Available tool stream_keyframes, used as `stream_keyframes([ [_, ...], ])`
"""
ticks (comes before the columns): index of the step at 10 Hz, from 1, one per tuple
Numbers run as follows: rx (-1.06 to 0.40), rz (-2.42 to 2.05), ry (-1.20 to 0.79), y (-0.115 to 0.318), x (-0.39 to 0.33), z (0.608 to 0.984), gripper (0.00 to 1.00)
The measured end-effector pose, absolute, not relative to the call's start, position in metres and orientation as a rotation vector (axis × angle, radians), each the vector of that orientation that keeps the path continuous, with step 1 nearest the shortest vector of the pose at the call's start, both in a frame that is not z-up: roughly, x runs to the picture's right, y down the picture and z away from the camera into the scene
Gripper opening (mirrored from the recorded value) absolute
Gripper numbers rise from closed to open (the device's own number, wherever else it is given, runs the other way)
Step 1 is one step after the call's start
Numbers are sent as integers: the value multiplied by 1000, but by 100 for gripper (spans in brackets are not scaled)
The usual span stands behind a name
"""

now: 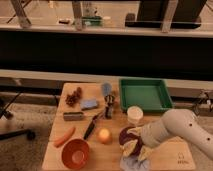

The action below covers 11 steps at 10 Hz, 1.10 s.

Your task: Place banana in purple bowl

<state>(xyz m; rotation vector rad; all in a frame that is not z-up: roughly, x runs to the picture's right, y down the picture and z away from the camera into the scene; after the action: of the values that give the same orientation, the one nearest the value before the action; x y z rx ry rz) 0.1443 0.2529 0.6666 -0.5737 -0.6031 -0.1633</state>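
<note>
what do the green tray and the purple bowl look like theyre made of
Green tray: probably moulded plastic, one even colour, raised rim. Purple bowl: likely smooth plastic too, dark and uniform; mostly hidden by the arm, whose pincer sits over it by the pale banana.

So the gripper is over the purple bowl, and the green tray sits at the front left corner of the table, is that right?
Not quite. The camera view shows the green tray at the back right of the table, behind the white cup. The rest holds: the gripper is over the purple bowl.
</note>
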Motion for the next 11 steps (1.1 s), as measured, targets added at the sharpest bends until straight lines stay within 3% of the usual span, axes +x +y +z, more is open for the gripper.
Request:
stream_keyframes([
  [11,-530,54,-500,231,190,672,80],
])
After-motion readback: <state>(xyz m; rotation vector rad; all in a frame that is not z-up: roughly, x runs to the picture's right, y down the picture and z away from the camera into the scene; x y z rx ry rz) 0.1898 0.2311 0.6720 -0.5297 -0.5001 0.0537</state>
